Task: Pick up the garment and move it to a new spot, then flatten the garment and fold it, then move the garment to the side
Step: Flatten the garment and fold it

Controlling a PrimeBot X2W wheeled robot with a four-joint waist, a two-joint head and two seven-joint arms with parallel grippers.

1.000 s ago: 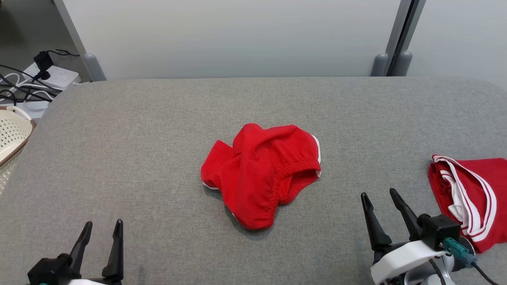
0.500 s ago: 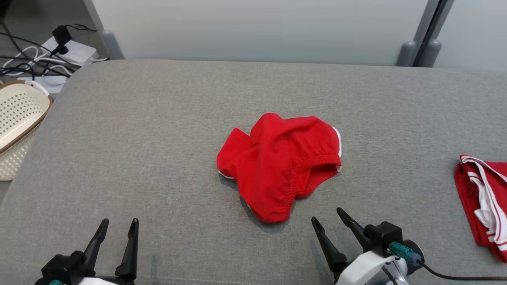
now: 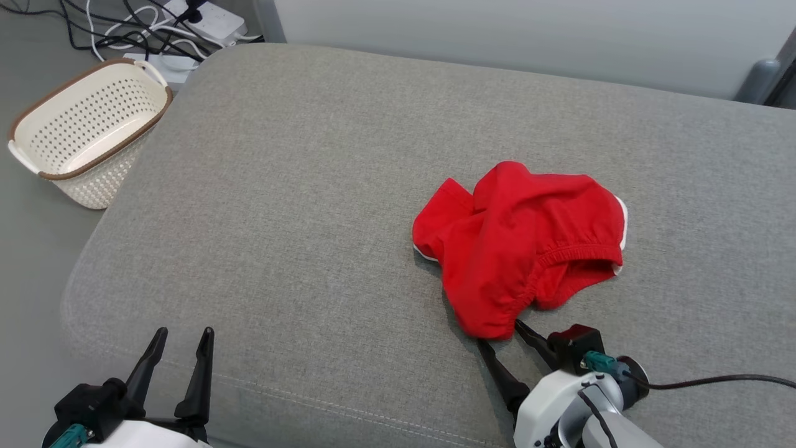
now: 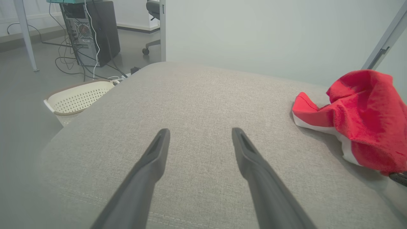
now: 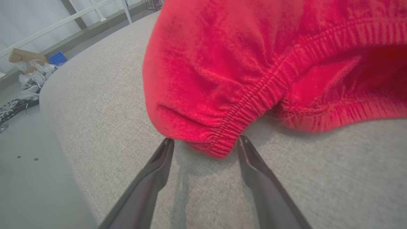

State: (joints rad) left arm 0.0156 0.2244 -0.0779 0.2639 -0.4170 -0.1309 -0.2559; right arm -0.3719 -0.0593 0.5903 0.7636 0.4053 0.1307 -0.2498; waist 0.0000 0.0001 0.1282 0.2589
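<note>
Right wrist view puts the near waistband fold of the crumpled red shorts (image 5: 222, 73) just between the spread fingers of your right end effector (image 5: 205, 140), the rest lying ahead on the grey cushion (image 5: 105, 105), while the open left end effector (image 3: 185, 333) sits well apart.

I look over a wide grey upholstered surface (image 3: 298, 205) with a stitched seam along its near edge, backed by a plain pale wall (image 3: 497, 31). Off its far left corner, a cream perforated basket (image 3: 106, 180) with a brown rim stands on the grey floor (image 3: 31, 261). Beyond it a white power strip (image 3: 214, 18) lies among tangled cables. My left wrist view shows a black computer tower (image 4: 95, 31) and an office chair's wheeled base (image 4: 149, 46). The light is soft and even.
</note>
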